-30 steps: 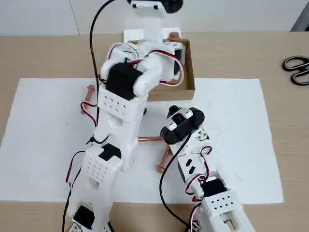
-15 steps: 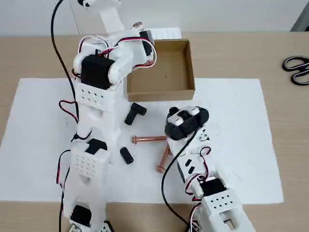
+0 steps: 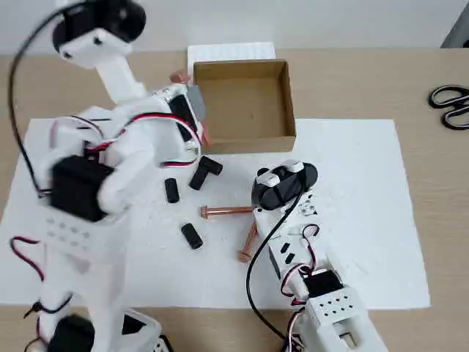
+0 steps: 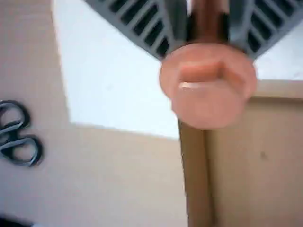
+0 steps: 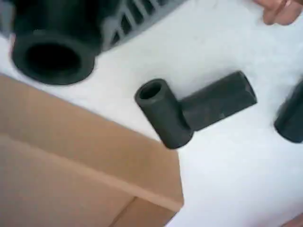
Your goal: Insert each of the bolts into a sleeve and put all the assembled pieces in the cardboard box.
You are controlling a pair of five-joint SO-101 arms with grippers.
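My left gripper [image 3: 189,110] hangs just left of the cardboard box [image 3: 287,95], shut on a copper bolt [image 3: 178,77]. In the left wrist view the bolt's round head [image 4: 208,85] sticks out between the grey fingers [image 4: 142,19], above the box wall [image 4: 236,156]. My right gripper [image 3: 282,182] sits mid-paper, shut on a black sleeve [image 5: 52,54] whose open end shows. Two touching black sleeves [image 3: 207,172] lie in front of the box, also seen as sleeves [image 5: 163,113]. Two more sleeves [image 3: 171,191] [image 3: 192,236] and two copper bolts [image 3: 226,212] [image 3: 249,242] lie loose on the white paper.
White paper [image 3: 352,220] covers the middle of the wooden table. Scissors [image 3: 451,106] lie at the far right edge, also seen as scissors [image 4: 19,137]. The box corner [image 5: 71,175] is close to the right gripper. The left arm's big white body stands over the paper's left side.
The left arm has swung from over the box to its left side, carrying the bolt and uncovering the sleeves on the paper. The right arm has hardly moved.
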